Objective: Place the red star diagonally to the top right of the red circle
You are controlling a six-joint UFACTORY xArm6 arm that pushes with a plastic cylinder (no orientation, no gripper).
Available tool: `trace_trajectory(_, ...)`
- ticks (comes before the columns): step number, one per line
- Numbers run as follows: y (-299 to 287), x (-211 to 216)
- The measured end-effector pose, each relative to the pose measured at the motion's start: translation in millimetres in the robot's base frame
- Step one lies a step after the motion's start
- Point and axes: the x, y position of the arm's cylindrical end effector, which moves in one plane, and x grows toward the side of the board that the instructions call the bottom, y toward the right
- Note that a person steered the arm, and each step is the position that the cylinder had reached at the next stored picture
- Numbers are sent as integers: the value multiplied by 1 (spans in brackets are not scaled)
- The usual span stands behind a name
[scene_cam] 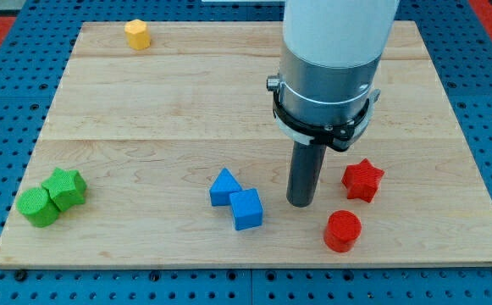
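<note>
Red star (pixel 362 180) right of my tip (pixel 301 203); red circle (pixel 342 231) below.

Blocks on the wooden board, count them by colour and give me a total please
Red: 2, the red star and the red circle
Blue: 2, the blue triangle and the blue cube
Green: 2, the green star and the green circle
Yellow: 1, the yellow hexagon
Total: 7

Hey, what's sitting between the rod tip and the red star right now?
Nothing: in the camera view only bare wooden board separates my tip from the red star block, which lies to the view's right.
</note>
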Motion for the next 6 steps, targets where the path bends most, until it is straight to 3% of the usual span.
trace_trajectory(1,13,0)
trace_trajectory(3,91,-6)
trace_trajectory(4,91,-42)
trace_trajectory(6,87,-42)
